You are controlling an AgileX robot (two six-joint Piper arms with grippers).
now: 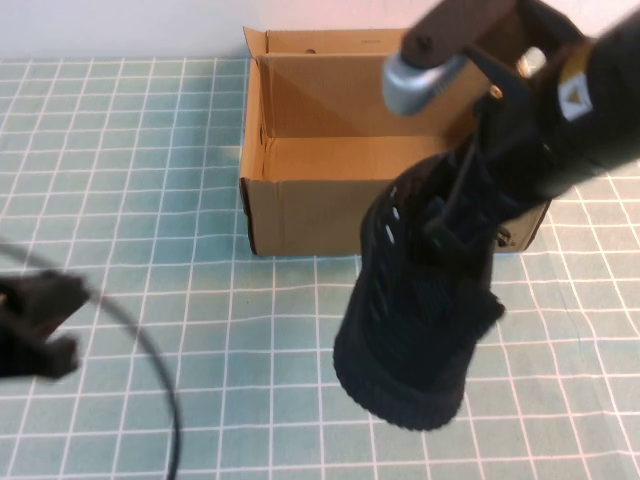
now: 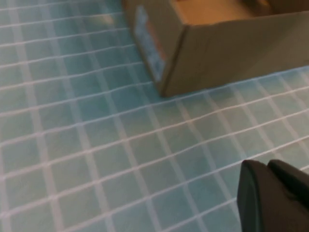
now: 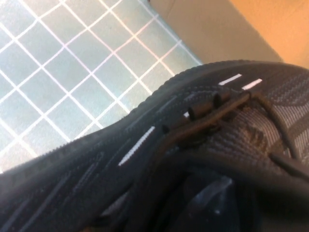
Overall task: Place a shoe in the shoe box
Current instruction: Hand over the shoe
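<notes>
The black knit shoe (image 1: 415,320) hangs heel-down above the mat, just in front of the open brown shoe box (image 1: 300,205). My right gripper (image 1: 470,215) comes in from the upper right and is shut on the shoe's collar, with its fingers hidden among the laces. In the right wrist view the shoe (image 3: 145,159), with its white dashes and laces, fills the picture, and the box wall (image 3: 217,29) lies beyond it. My left gripper (image 1: 45,325) is shut and empty, low at the left edge. The left wrist view shows its fingertips (image 2: 270,193) and a corner of the box (image 2: 217,48).
A teal grid mat (image 1: 150,180) covers the table. The box's back flap (image 1: 330,42) stands upright against the white wall. A black cable (image 1: 150,350) curves from my left arm down to the front edge.
</notes>
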